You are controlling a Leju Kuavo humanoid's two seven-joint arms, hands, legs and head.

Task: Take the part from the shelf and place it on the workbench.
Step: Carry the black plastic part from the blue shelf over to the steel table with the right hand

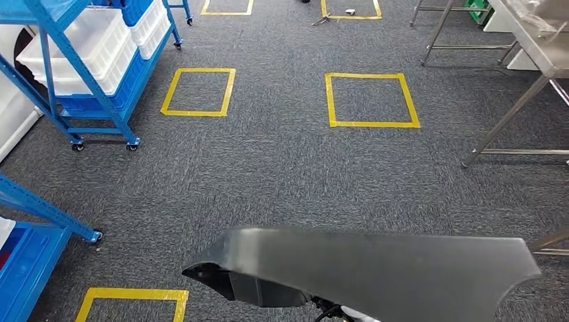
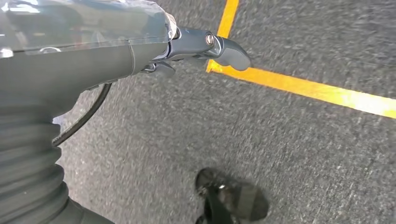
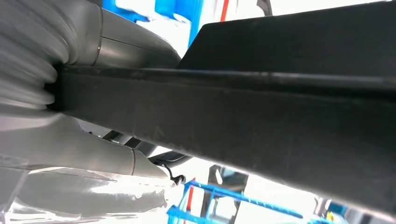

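One dark part (image 1: 376, 268) rides in the right robot hand (image 3: 93, 93) (left robot hand (image 2: 187, 46) holds nothing, fingers apart); five yellow floor squares (image 1: 371, 99), one steel desk (image 1: 537, 40).

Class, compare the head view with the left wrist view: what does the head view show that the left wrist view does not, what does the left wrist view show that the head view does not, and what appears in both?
Head view alone: the large dark part carried low in front, a blue shelf with white bins, and a steel workbench to the right.

Left wrist view alone: the left hand, fingers out over the floor, holding nothing.

Both: grey carpet marked with yellow tape.
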